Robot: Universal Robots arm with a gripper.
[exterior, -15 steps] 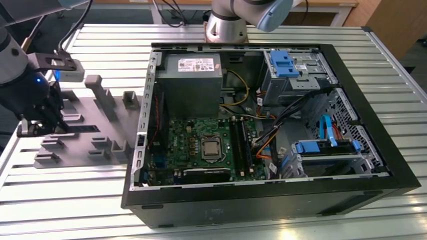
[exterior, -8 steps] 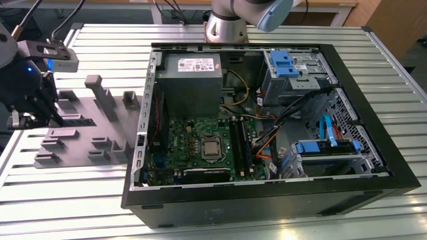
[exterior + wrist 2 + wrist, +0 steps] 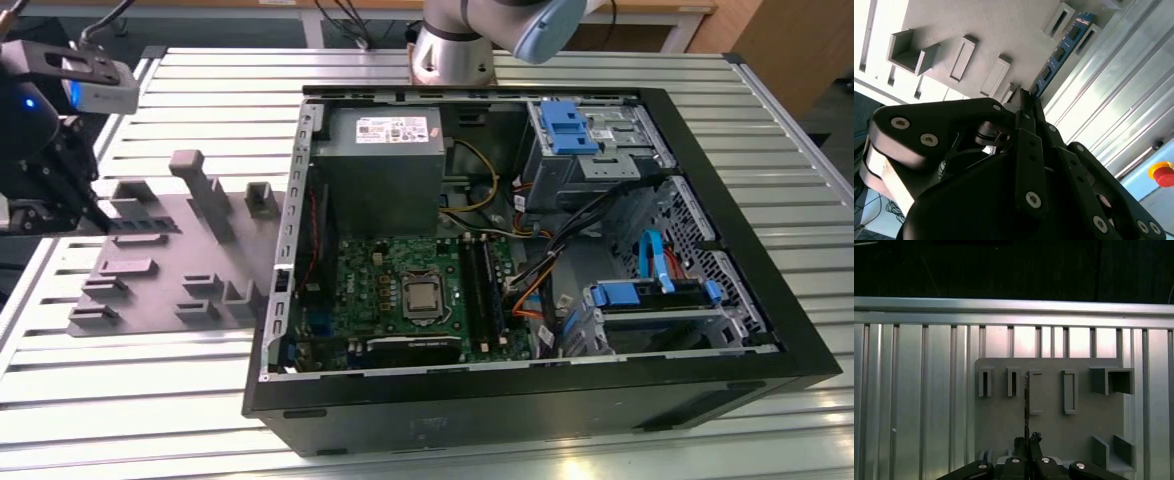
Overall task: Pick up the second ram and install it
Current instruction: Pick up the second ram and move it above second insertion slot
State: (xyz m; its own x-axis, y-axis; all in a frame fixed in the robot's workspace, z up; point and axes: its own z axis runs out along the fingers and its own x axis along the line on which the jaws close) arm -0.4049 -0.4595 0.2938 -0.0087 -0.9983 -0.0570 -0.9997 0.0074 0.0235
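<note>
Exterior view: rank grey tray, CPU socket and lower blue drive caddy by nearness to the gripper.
1. grey tray, right beside the gripper at the exterior view's left.
2. CPU socket, in the middle of the open case.
3. lower blue drive caddy, on the case's side toward the exterior view's right.

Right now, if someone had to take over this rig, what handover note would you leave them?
Gripper: shut on one end of the second ram, over the grey tray at the exterior view's left.
Ram: edge-on along the tray's blocks. It has lifted clear of the tray.
Done: the ram is grasped.
Left: the ram has not yet reached the open computer case and is not seated in the black memory slots on the board.
</note>
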